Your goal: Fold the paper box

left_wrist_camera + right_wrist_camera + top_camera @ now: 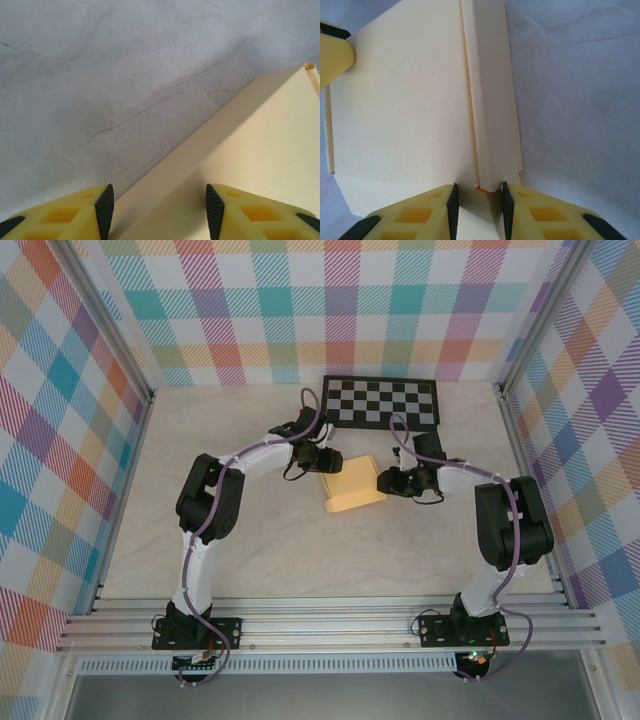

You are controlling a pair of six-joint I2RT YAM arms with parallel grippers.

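The paper box (354,487), a pale yellow card shape partly folded, lies mid-table between my two grippers. In the left wrist view one edge of the paper box (260,150) runs diagonally in between the black pads (105,210), which stand wide apart; my left gripper (160,212) (326,462) is open around that edge. In the right wrist view a narrow folded side flap (492,100) ends in an orange-edged tip between the pads. My right gripper (479,212) (386,482) is narrowed around it, with a gap still showing on the left side. The left gripper's yellow finger (332,55) touches the box's far corner.
A black-and-white checkerboard mat (380,400) lies just behind the box. The pale marbled table (250,550) is fenced by aluminium rails (330,625) at the front and plaid walls on the other sides.
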